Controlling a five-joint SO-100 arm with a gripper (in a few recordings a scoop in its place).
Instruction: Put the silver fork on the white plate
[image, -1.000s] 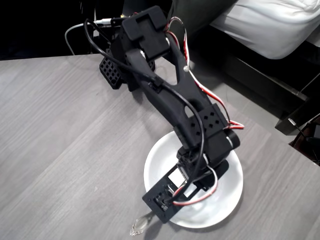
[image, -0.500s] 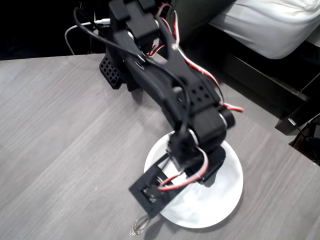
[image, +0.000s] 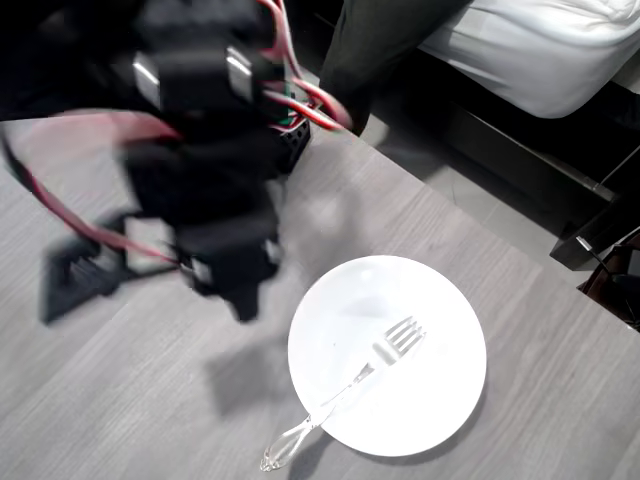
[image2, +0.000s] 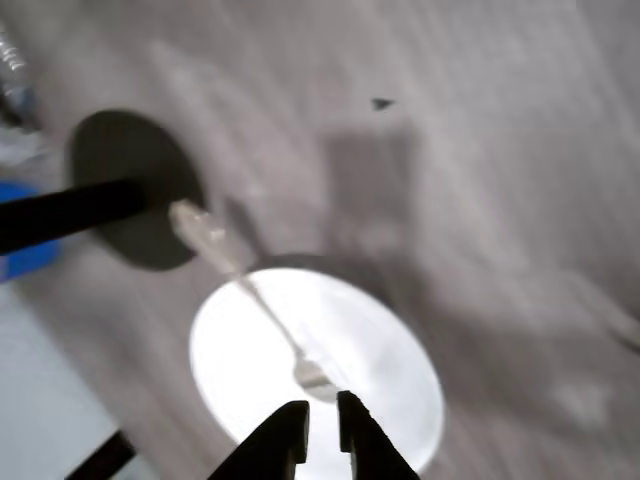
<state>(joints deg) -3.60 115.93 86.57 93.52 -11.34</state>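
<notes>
The fork (image: 352, 385) lies across the plate (image: 440, 300), handle overhanging toward the desk's near edge; the hand (image2: 318, 425) hangs nearly pressed together, empty.

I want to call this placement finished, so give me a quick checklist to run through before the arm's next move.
1. Silver fork tines on the white plate: ok.
2. Whole fork on plate: not ok, the handle end hangs over the rim onto the table.
3. Gripper free of the fork: ok, in the wrist view it holds nothing.
4. Jaws: nearly closed, a narrow gap shows.
5. Arm clear of the plate: ok, it sits up and left in the overhead view.
6. Fork stable: cannot tell.
</notes>
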